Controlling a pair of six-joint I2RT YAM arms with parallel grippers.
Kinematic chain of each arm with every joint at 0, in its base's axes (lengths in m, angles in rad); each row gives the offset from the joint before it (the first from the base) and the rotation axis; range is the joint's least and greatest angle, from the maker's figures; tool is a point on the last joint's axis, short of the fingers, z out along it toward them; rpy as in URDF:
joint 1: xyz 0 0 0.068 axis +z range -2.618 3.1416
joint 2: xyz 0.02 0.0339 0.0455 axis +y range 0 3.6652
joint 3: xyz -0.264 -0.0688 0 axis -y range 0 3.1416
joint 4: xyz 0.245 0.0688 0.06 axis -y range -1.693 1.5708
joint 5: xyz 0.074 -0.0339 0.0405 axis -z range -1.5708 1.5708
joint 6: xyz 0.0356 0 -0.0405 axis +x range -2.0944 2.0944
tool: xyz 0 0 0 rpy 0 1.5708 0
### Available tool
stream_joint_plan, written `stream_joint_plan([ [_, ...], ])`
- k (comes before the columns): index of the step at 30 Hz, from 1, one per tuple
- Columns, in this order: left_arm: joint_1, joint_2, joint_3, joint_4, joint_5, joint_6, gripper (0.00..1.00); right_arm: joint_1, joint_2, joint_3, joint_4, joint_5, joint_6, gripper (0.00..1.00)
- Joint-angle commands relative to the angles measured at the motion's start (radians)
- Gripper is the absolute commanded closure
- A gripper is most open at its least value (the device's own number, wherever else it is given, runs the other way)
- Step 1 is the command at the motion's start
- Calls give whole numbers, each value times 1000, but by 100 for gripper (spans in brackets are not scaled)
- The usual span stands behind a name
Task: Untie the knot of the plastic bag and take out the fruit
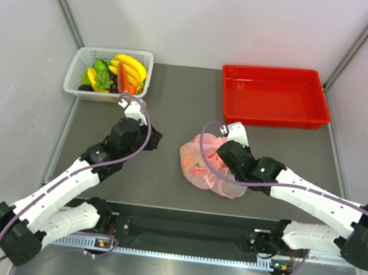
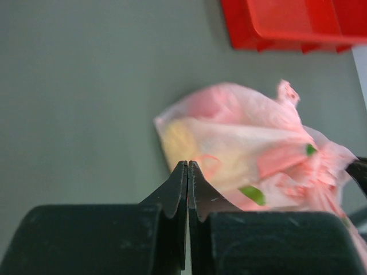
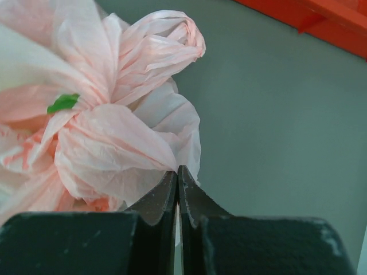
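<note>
The grey counter (image 1: 174, 109) sits between pale walls, and I see open room left of and beyond its middle. The red tray (image 1: 278, 73) fills the far right corner and the white basket (image 1: 79, 57) the far left. The plastic bag (image 1: 197, 163) lies mid-counter, nearer the near edge. My left end effector (image 2: 187, 166) is closed on nothing, well left of the bag. The right end effector (image 3: 177, 172) is closed against the film, and I cannot tell if any is caught. The knot (image 3: 123, 74) is tied, with the fruit (image 2: 178, 140) inside.
</note>
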Motion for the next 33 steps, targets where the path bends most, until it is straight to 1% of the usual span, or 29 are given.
stream_joint_plan([
  [1, 24, -63, 2, -29, -145, 23, 100, -42, -32, 3, -18, 28, 37, 100],
  [2, 22, -71, -16, -12, -138, 22, 100, -41, -40, -6, 4, -15, 17, 100],
  [3, 22, -74, -25, 50, -103, 29, 100, -41, -52, -12, 21, -30, -9, 100],
  [4, 22, -65, -34, 86, -5, 36, 100, -39, -57, -17, 42, -37, -17, 100],
  [5, 24, -50, -42, 119, 66, 39, 93, -42, -60, -18, 45, -41, -25, 100],
  [6, 22, -27, -41, 156, 125, 54, 81, -42, -52, -17, 47, -41, -38, 100],
  [7, 21, 26, -36, 201, 284, 57, 69, -42, -48, -14, 47, -41, -46, 100],
  [8, 21, 56, -19, 225, 345, 78, 56, -42, -43, -9, 48, -47, -54, 100],
  [9, 19, 86, -7, 235, 392, 97, 27, -42, -31, -8, 47, -57, -70, 100],
  [10, 13, 141, 5, 236, 426, 121, 18, -42, -28, -6, 50, -69, -78, 100],
  [11, 7, 162, 24, 235, 442, 173, 11, -42, -26, -6, 58, -96, -90, 99],
  [12, 5, 176, 28, 238, 445, 200, 1, -42, -28, -6, 62, -110, -97, 99],
  [17, 1, 240, 70, 239, 508, 351, 1, -42, -46, -15, 82, -201, -121, 99],
  [18, 1, 252, 77, 241, 560, 374, 1, -42, -52, -17, 87, -215, -130, 99],
  [20, -1, 291, 93, 294, 630, 426, 3, -44, -52, -20, 90, -260, -140, 98],
  [21, -1, 304, 93, 308, 698, 444, 4, -42, -51, -18, 90, -276, -149, 98],
  [22, -4, 330, 94, 322, 718, 465, 8, -45, -51, -17, 85, -287, -150, 99],
  [23, -7, 340, 96, 328, 718, 520, 9, -44, -49, -11, 81, -302, -153, 98],
  [25, -13, 370, 96, 350, 712, 574, 9, -44, -48, -9, 73, -314, -161, 98],
  [26, -13, 381, 97, 354, 709, 629, 10, -44, -49, -6, 67, -320, -164, 98],
  [29, -11, 412, 91, 361, 704, 727, 10, -44, -54, -1, 52, -328, -170, 98],
  [33, -13, 443, 64, 390, 689, 813, 10, -45, -68, -3, 44, -340, -172, 98],
])
